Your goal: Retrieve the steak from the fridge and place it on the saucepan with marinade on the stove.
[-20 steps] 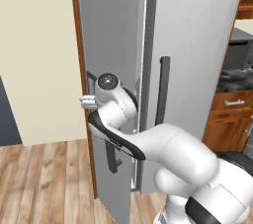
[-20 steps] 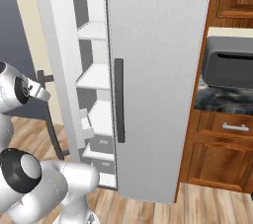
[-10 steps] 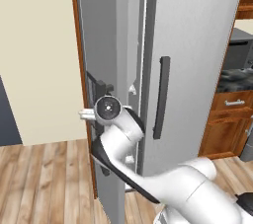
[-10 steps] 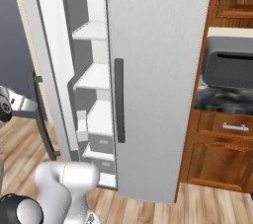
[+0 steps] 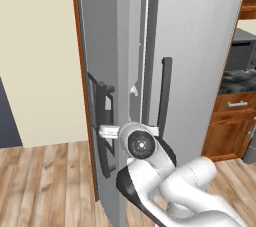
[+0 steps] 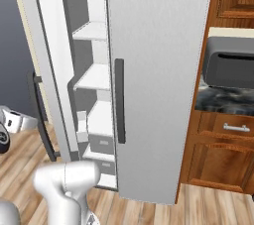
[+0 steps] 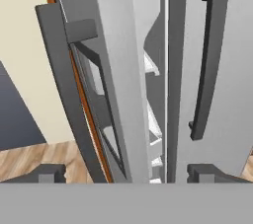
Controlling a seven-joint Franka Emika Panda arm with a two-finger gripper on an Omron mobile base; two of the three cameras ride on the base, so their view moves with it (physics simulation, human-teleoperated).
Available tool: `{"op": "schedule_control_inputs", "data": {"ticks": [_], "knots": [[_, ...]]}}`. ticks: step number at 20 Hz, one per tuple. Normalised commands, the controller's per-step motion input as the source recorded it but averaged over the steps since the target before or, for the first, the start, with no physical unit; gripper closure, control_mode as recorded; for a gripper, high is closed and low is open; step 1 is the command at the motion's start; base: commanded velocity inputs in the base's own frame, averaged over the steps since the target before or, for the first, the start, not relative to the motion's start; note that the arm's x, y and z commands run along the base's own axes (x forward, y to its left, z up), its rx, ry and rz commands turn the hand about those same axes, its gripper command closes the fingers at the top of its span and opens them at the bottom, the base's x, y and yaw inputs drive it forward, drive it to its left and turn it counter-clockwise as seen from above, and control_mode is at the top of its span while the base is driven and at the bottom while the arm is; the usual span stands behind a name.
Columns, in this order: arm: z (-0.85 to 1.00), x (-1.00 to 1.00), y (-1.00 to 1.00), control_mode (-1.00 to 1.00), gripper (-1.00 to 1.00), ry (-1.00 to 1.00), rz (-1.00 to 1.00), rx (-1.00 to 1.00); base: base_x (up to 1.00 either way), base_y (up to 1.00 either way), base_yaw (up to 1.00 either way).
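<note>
The fridge [image 6: 158, 70] stands tall and silver-grey against a cream wall, with wooden cabinets [image 6: 223, 154] and a grey toaster oven [image 6: 230, 65] on the dark stone desk [image 6: 223, 101] to its right. Its right door is shut, the dark bar handle [image 6: 119, 101] running down its left edge. The left door [image 5: 100, 96] is swung partly out, wider than a second ago, so that the right base view now looks in on more of the white shelves [image 6: 96, 78] and the grey bins [image 6: 101, 144] low down. The steak cannot be made out on any shelf from these angles.

The white arm [image 5: 170, 186] has sunk lower in the left base view since the earlier pictures, its wrist now below the middle of the left door's handle [image 5: 104, 126]. The tool [image 7: 126, 171] has let go: a second ago it was clamped on that handle, and now its two dark fingertips [image 7: 49, 172] stand wide apart, with the left door's edge and the gap between the doors lying between them, and nothing is held.

The opening between the two doors is narrow in the hand view, a thin slot showing shelf edges. Left of the open door the wood floor [image 5: 45, 181] lies bare.
</note>
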Motion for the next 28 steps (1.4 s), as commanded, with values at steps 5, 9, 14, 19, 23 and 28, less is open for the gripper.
{"op": "schedule_control_inputs", "data": {"ticks": [5, 9, 14, 19, 23, 28], "knots": [[0.16, -0.46, -0.68, -1.00, -1.00, -0.06, 0.00, 0.00, 0.00, 0.00, 0.00], [0.10, -0.30, -0.76, -1.00, -1.00, -0.05, 0.00, 0.01, 0.00, 0.00, 0.00], [0.05, -0.27, -0.84, -1.00, -1.00, -0.04, 0.00, 0.00, 0.00, 0.00, 0.00], [0.00, -0.22, -0.87, -1.00, -1.00, -0.03, 0.03, 0.00, 0.00, 0.00, 0.00], [0.00, -0.08, -0.90, -1.00, -1.00, -0.01, 0.10, 0.00, 0.00, 0.00, 0.00], [-0.08, 0.00, -0.83, -1.00, -1.00, 0.00, 0.17, 0.00, 0.00, 0.00, 0.00]]}}
